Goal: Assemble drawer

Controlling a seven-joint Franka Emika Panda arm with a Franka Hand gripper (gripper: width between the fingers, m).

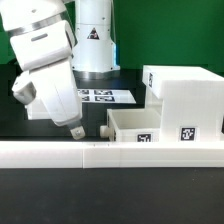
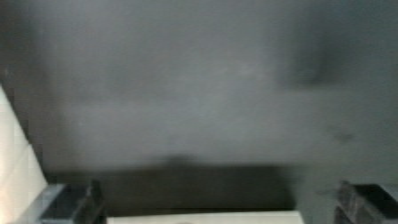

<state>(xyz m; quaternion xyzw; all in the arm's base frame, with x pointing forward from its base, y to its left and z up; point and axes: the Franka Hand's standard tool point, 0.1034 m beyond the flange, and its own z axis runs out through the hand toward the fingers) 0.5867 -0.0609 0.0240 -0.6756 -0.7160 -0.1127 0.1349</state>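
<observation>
Claw [image 1: 76, 132] wide open, gripping nothing, angled down over black bench [image 1: 40, 132] just behind long low white rail [image 1: 60, 152]. In wrist view, 2 dark fingers [image 2: 71, 200] far apart, dark bench surface and a white edge between them. Drawer casing [image 1: 190, 95], large, white and cube-like, on bench at exterior view's right, 1 black-and-white square tag on its front. Open-topped drawer tray [image 1: 128, 134] just beside casing, on side nearer claw, right behind rail, also carrying 1 tag. Marker board [image 1: 100, 96] flat on bench farther back, near white arm's base, well apart from claw.
</observation>
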